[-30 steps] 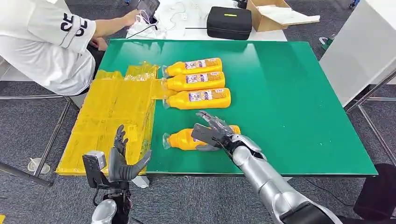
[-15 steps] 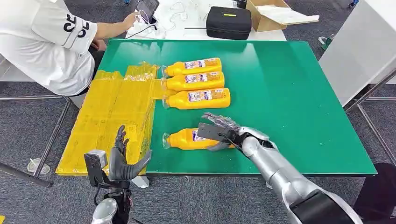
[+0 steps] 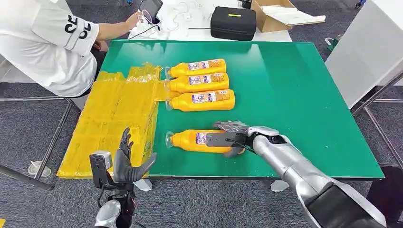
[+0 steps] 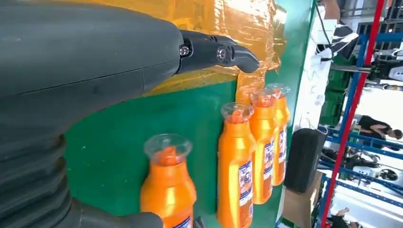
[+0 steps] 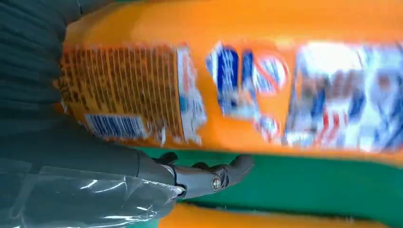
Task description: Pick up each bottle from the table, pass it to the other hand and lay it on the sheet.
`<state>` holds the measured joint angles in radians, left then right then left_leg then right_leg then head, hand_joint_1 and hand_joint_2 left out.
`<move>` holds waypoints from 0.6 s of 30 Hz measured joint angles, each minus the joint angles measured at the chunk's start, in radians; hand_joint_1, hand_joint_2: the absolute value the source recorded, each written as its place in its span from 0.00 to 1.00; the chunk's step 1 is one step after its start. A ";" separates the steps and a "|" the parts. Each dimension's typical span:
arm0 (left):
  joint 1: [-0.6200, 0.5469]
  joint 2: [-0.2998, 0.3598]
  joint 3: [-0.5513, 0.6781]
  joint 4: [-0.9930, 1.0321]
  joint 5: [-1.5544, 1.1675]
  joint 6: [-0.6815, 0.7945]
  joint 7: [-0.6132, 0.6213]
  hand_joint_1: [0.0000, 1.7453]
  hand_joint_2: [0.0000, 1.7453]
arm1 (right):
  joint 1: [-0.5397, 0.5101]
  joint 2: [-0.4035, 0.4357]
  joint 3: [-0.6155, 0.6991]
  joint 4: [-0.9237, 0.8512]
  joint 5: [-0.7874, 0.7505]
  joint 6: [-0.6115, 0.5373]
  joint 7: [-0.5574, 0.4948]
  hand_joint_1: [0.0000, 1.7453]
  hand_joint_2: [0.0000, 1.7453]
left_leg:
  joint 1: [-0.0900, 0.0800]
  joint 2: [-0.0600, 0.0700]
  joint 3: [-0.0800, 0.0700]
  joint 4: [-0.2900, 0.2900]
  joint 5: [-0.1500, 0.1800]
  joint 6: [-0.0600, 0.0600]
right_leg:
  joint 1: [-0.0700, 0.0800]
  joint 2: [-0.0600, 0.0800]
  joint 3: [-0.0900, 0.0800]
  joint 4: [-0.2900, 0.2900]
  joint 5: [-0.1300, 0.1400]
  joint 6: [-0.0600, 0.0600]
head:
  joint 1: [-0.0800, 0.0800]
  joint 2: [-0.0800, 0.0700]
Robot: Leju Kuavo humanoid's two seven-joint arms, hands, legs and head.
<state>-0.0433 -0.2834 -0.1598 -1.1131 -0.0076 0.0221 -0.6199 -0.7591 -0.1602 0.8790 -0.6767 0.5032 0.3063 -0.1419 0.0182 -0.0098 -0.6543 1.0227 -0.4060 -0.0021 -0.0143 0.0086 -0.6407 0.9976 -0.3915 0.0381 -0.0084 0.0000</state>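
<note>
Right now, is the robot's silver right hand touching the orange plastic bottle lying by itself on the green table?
Touching. In the head view, the right hand wraps over the lone orange bottle's base end, with no gap showing.

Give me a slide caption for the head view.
Right hand closing around the nearest bottle on the green table.

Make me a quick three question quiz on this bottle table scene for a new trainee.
1. True or false: the yellow sheet holds one orange bottle.
2. How many orange bottles lie on the green table?
3. Which robot hand is at the nearest bottle? A) left B) right

Key
1. False; no bottle lies wholly on it, though the caps of the row of three reach its edge.
2. Four.
3. B; the right robot hand is around it, while the left robot hand is open off the table's edge.
</note>
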 measured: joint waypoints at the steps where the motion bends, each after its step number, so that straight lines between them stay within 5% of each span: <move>1: -0.001 0.000 0.000 0.002 0.000 0.000 0.000 0.00 1.00 | -0.002 -0.001 0.007 0.002 -0.001 0.000 0.001 0.00 1.00 | 0.000 0.000 0.000 0.000 0.000 0.000 | 0.000 0.000 0.000 0.000 0.000 0.000 | 0.000 0.000; 5: -0.005 0.000 0.000 0.010 0.000 0.000 0.003 0.00 1.00 | -0.013 -0.002 0.046 0.017 -0.001 0.008 0.004 0.05 1.00 | 0.000 0.000 0.000 0.000 0.000 0.000 | 0.000 0.000 0.000 0.000 0.000 0.000 | 0.000 0.000; 6: -0.007 0.000 0.000 0.012 0.000 0.000 0.005 0.00 1.00 | -0.016 0.000 0.054 0.022 0.001 0.010 0.005 0.20 1.00 | 0.000 0.000 0.000 0.000 0.000 0.000 | 0.000 0.000 0.000 0.000 0.000 0.000 | 0.000 0.000; 8: -0.011 -0.004 0.000 0.017 0.001 0.000 0.008 0.00 1.00 | -0.022 0.009 0.074 0.037 0.009 0.000 0.015 0.86 1.00 | 0.000 0.000 0.000 0.000 0.000 0.000 | 0.000 0.000 0.000 0.000 0.000 0.000 | 0.000 0.000; 12: -0.016 -0.008 -0.001 0.029 0.005 0.000 0.013 0.00 1.00 | -0.027 0.033 0.106 0.074 0.013 -0.053 0.019 1.00 1.00 | 0.000 0.002 0.005 0.000 -0.001 0.000 | 0.000 0.002 0.003 0.000 0.000 0.000 | 0.000 0.000; 18: -0.014 -0.011 0.000 0.032 0.009 0.003 0.015 0.00 1.00 | -0.008 0.050 0.112 0.094 -0.009 -0.182 0.019 1.00 1.00 | 0.000 0.003 0.011 0.000 -0.002 -0.001 | 0.000 0.003 0.008 0.000 0.000 0.000 | 0.000 0.000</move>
<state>-0.0577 -0.2949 -0.1602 -1.0815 0.0011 0.0248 -0.6050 -0.7670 -0.1106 0.9915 -0.5829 0.4937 0.1243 -0.1224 0.0186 -0.0066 -0.6435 1.0224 -0.4076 -0.0027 -0.0139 0.0112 -0.6325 0.9974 -0.3914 0.0379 -0.0084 0.0000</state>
